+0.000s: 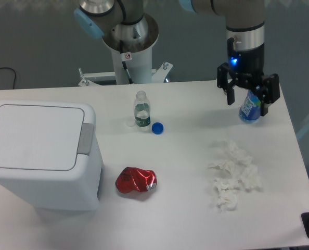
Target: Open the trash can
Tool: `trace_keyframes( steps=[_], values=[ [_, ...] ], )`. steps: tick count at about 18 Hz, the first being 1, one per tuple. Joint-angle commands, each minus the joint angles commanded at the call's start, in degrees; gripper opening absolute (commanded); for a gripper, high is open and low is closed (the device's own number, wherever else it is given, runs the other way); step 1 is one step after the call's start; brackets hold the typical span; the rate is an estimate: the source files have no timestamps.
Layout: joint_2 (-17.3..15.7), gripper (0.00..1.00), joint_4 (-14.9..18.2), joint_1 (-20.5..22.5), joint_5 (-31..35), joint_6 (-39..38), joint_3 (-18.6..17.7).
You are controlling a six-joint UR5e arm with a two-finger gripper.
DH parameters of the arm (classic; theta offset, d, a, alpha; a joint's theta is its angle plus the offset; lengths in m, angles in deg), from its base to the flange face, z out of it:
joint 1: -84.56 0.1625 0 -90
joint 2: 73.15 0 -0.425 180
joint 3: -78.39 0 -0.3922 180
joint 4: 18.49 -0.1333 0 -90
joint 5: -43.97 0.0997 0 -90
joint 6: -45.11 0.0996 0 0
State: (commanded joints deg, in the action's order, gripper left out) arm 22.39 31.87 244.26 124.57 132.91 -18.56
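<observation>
The trash can (pixel 42 156) is a large white boxy bin at the left front of the table. Its flat lid (pixel 35 136) lies closed, and the grey push-button tab (pixel 85 139) sits on its right edge. My gripper (pixel 247 103) hangs at the far right of the table, well away from the bin, with its black fingers (pixel 230 97) spread open. A blue can (pixel 249 108) shows in the gap between the fingers. I cannot tell whether it touches them.
A small clear bottle (pixel 141 110) stands mid-table with its blue cap (pixel 157 128) lying beside it. A crushed red can (pixel 137 180) lies right of the bin. Crumpled white tissues (pixel 232 174) lie at the right front. The robot base (pixel 129 39) stands behind the table.
</observation>
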Motion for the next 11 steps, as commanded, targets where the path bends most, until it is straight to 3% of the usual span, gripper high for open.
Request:
trace_keyframes(
  steps=[6,11],
  values=[
    [0.0,1.00,0.0,-0.8,0.0,-1.0,0.3],
    [0.9,1.00,0.0,-1.8,-0.5,-6.6,2.0]
  ],
)
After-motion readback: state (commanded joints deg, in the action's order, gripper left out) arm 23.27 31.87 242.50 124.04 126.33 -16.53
